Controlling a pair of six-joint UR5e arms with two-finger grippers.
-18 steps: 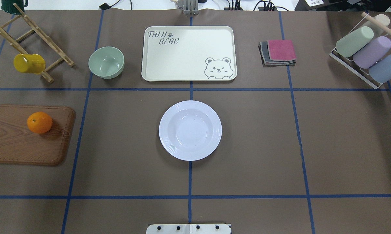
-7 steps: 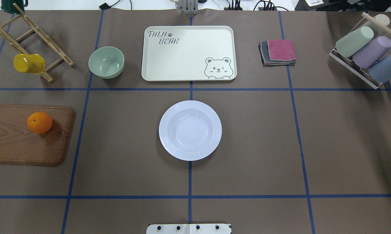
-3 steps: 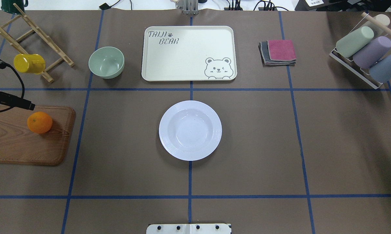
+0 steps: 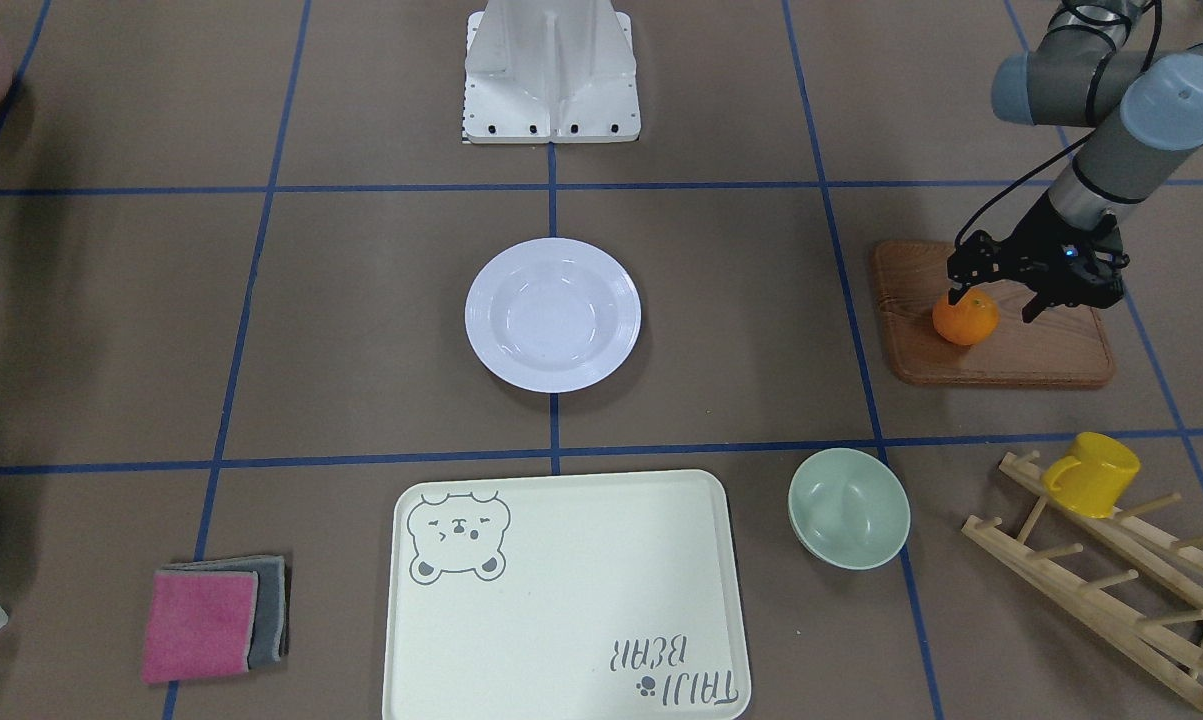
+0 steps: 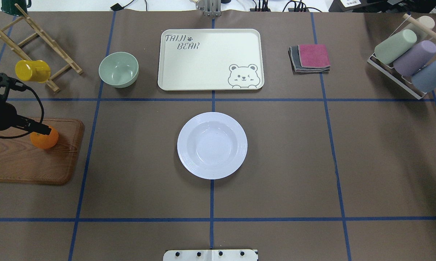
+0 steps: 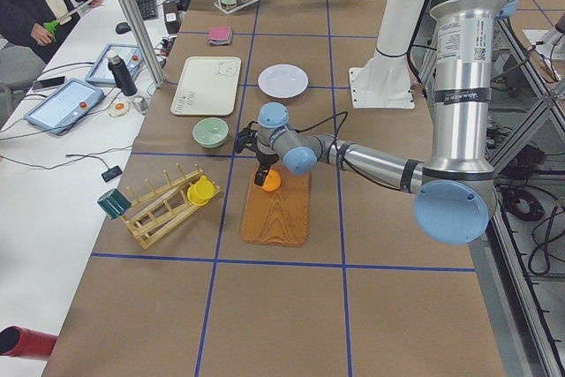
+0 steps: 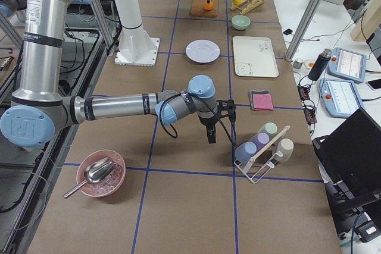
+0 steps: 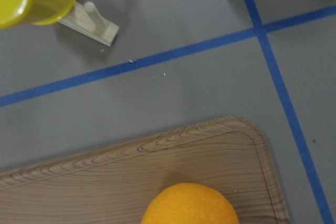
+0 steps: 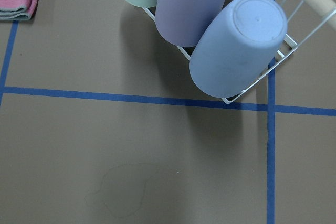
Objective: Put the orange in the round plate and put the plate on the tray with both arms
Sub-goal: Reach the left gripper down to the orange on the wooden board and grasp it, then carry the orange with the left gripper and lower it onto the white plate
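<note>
Left gripper (image 4: 996, 303) jaws spread, hovering over orange (image 4: 965, 320) on wooden board (image 4: 1041, 355). Right gripper (image 7: 210, 135) near cup rack (image 7: 262, 147), open. Plate (image 5: 183, 145) mid-table, apart from tray (image 5: 210, 54).

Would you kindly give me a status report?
Left gripper open over orange, not gripping; right gripper open. Orange on wooden board, round plate empty. Nothing blocking.
</note>
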